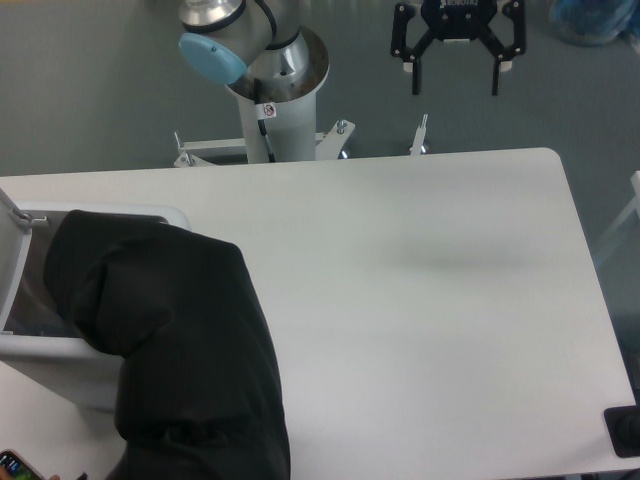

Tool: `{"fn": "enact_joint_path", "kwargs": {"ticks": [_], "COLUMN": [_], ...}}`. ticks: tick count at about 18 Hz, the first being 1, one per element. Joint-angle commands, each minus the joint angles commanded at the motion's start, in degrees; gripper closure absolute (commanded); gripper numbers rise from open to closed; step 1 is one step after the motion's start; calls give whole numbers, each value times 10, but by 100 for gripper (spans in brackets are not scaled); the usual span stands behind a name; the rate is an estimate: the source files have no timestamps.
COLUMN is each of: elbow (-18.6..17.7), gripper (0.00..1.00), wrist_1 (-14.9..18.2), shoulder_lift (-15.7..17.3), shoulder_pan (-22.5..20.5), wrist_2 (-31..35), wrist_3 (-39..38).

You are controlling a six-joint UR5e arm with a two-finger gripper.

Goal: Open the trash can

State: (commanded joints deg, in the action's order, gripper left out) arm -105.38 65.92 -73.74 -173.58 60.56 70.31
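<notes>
The white trash can (40, 372) stands at the table's left edge with its lid (12, 255) swung up and its inside exposed. A person's black-sleeved arm (170, 340) reaches down into the opening, and the hand is hidden inside. My gripper (456, 82) hangs far off at the top right, beyond the table's back edge, open with nothing between its fingers.
The white table (420, 300) fills most of the view. My arm's base column (272, 110) stands behind the back edge. A dark object (625, 432) sits at the table's right front corner, and a phone corner (18, 466) shows at bottom left.
</notes>
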Motion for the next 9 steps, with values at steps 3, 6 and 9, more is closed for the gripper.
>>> {"fn": "enact_joint_path", "kwargs": {"ticks": [3, 6, 9], "elbow": [0, 0, -1], "gripper": [0, 0, 0], "wrist_1": [3, 4, 4], "shoulder_lift": [1, 1, 3], "shoulder_pan": [-7, -10, -11], "wrist_2": [-8, -8, -8], "wrist_3": [0, 0, 0]}}
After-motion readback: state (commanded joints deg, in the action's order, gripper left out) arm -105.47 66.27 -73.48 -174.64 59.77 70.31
